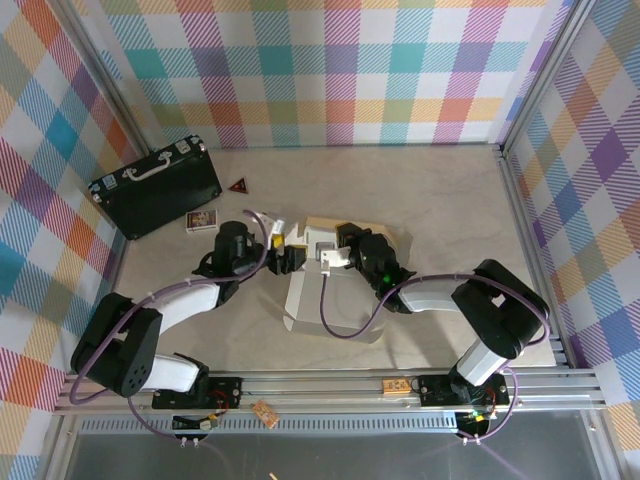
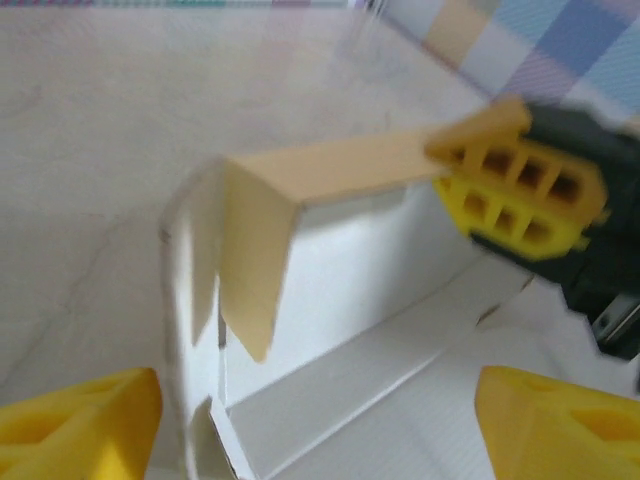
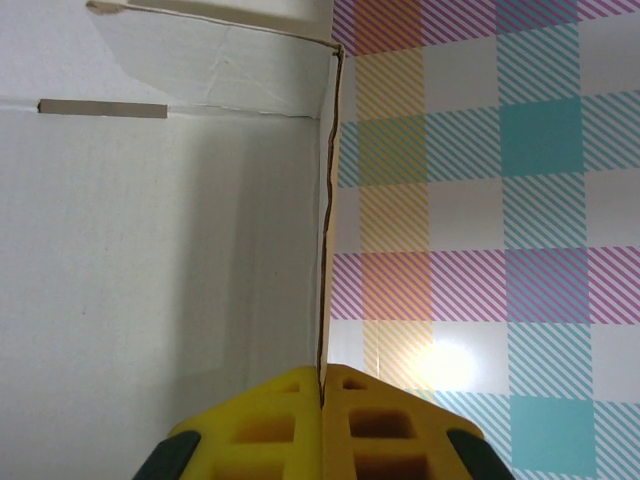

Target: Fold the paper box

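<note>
From above, we see the paper box (image 1: 330,300) lying partly folded in the middle of the table (image 1: 450,200), with both arms reaching over its far end. The left gripper (image 1: 287,252) and the right gripper (image 1: 335,257) sit close together there. A black case (image 1: 155,187) rests well apart at the far left.

On the left wrist camera, the left gripper (image 2: 320,430) has its yellow fingers (image 2: 85,420) spread wide above the box's white inside, holding nothing. Across from it the right gripper (image 2: 515,190) pinches a raised tan flap (image 2: 340,170).

On the right wrist camera, the right gripper (image 3: 322,425) is clamped on the thin edge of an upright panel of the paper box (image 3: 160,260), with the checked wall (image 3: 480,200) beyond.
</note>
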